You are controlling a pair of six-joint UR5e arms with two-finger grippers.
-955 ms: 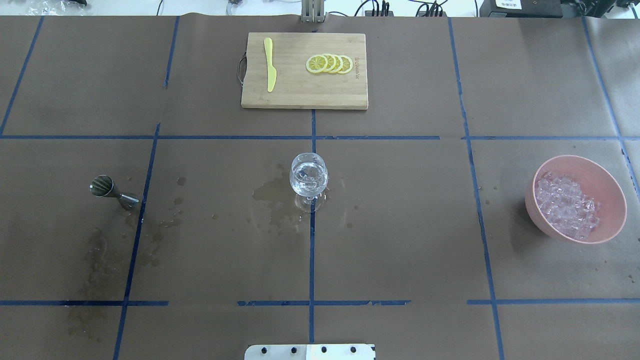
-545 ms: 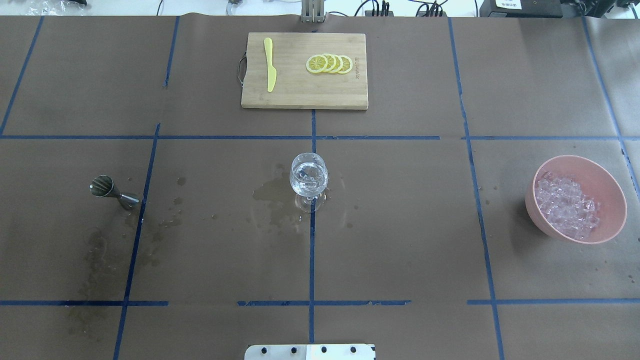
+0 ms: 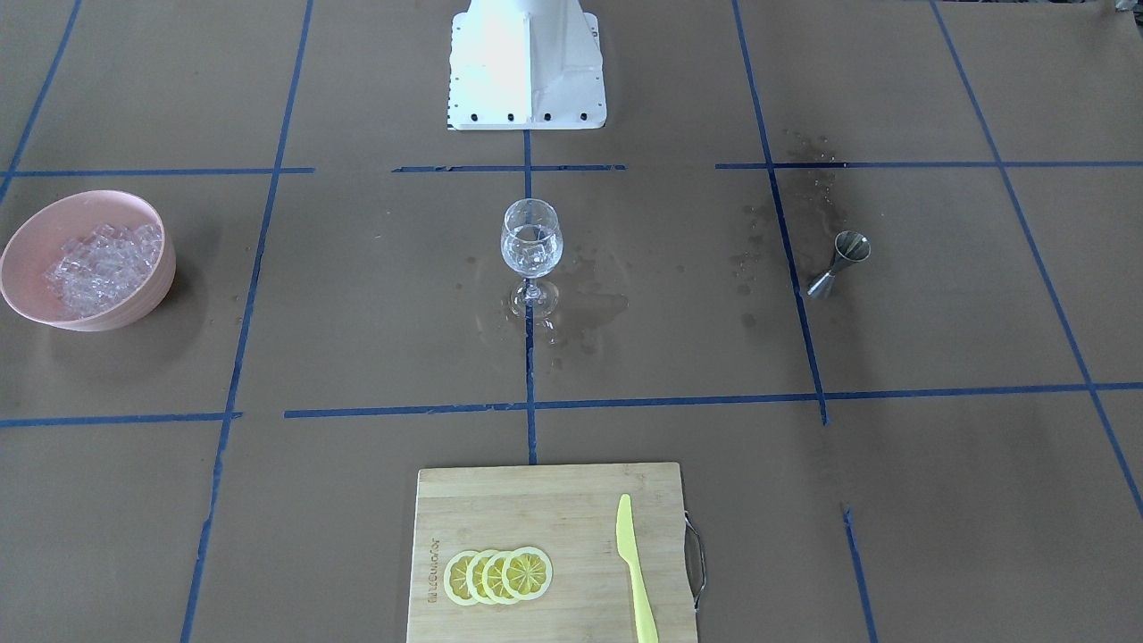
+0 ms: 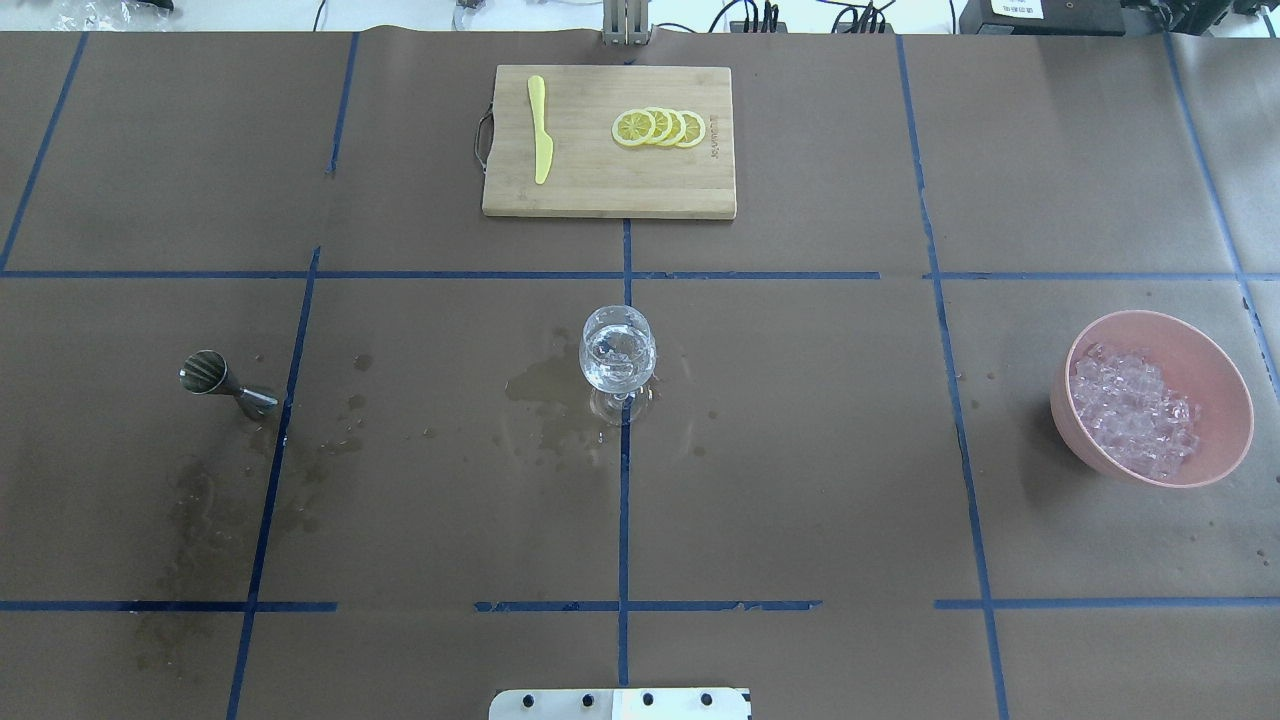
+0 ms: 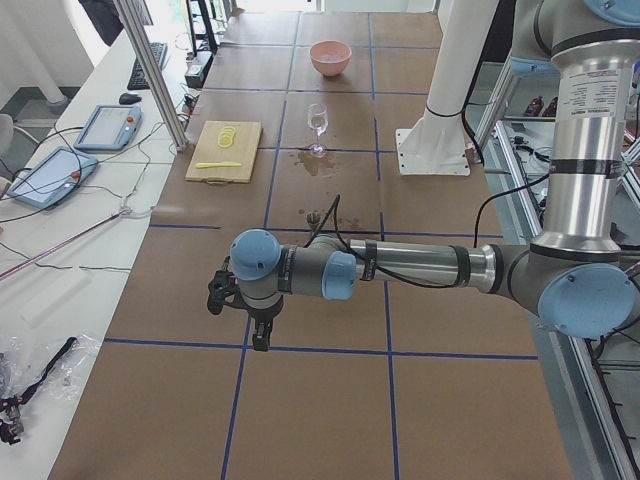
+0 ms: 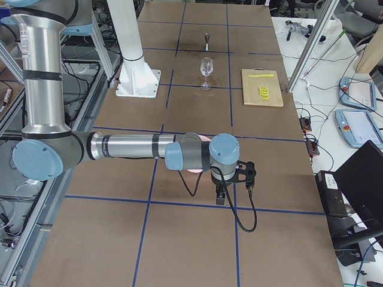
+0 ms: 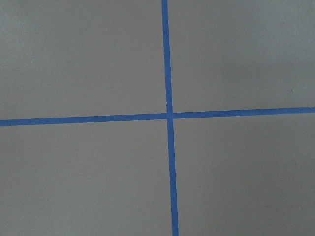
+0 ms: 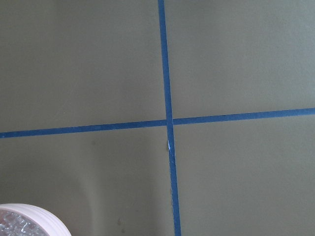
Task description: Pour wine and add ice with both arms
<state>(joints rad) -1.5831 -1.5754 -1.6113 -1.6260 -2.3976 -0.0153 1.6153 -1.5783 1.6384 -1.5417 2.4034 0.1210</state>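
The wine glass [image 4: 618, 345] holds wine [image 4: 616, 376] and seemingly cubes, so pouring and icing look done; I judge only parking remains. Spare ice [image 4: 1132, 417] fills the bowl [image 4: 1220, 385] well to the glass's right. The left claw [image 5: 259, 338] and right claw [image 6: 220, 200] hang far from the glass; whether they are apart or together I cannot tell. The table is unchanged from a second ago.

Bamboo cutting board [image 4: 600, 190] — yellow knife [image 4: 541, 130], lemon slices [image 4: 660, 128] on it — jigger [image 4: 228, 384] well apart.
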